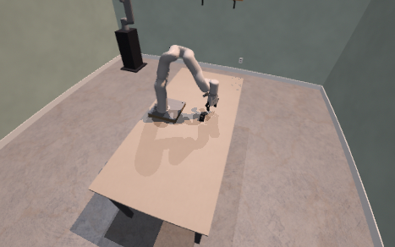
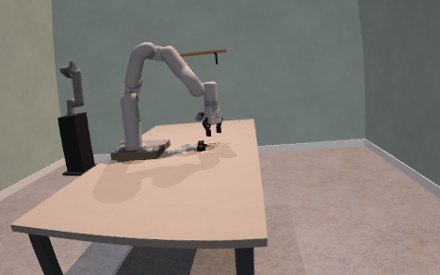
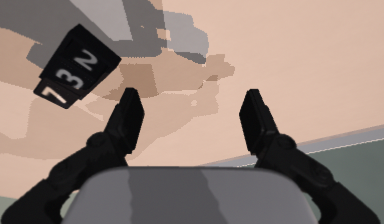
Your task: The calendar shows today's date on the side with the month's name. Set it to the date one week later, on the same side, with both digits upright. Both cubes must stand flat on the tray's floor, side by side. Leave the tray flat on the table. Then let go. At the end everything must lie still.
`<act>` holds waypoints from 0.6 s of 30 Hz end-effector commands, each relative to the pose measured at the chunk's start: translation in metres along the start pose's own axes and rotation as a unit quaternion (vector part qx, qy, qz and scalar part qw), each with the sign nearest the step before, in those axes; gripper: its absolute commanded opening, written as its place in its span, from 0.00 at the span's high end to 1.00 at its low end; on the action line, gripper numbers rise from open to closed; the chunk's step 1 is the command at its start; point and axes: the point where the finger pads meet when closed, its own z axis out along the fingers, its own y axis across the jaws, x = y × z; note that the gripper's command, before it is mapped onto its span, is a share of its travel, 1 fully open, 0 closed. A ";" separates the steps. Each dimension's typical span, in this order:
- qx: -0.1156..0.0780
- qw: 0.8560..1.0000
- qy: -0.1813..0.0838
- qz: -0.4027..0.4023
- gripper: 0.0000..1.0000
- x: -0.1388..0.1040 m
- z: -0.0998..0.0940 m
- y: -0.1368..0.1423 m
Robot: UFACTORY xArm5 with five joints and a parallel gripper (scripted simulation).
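The small black calendar [image 1: 202, 117] [image 2: 201, 149] [image 3: 79, 37] rests on the table. In the wrist view it is at the upper left, turned at a slant. White digits on it look like a 2 [image 3: 87, 60] and a 3 [image 3: 69, 79] on upward faces, and a 7 [image 3: 54, 95] on a lit face at the lower left end. The tray and cubes are hard to tell apart, and the month's name cannot be read. My gripper [image 1: 212, 107] [image 2: 214, 132] [image 3: 191, 101] is open and empty, above the table and to the right of the calendar, not touching it.
The arm's base plate [image 1: 172, 115] [image 2: 150, 153] stands left of the calendar on the long table [image 1: 164, 190] [image 2: 164, 217]. The table's far-side edge lies right of the gripper in the top and exterior views. The arm's shadow falls across the calendar's surroundings. A second arm on a black pedestal [image 1: 129, 48] [image 2: 75, 143] stands off the table.
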 end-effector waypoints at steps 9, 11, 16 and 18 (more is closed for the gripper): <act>-0.001 0.993 -0.001 0.116 0.00 -0.020 -0.002 -0.014; -0.001 0.993 -0.001 0.120 0.00 -0.020 -0.002 -0.014; -0.001 0.984 -0.001 0.180 0.00 -0.024 -0.002 -0.017; -0.001 0.980 -0.001 0.201 0.00 -0.025 -0.002 -0.018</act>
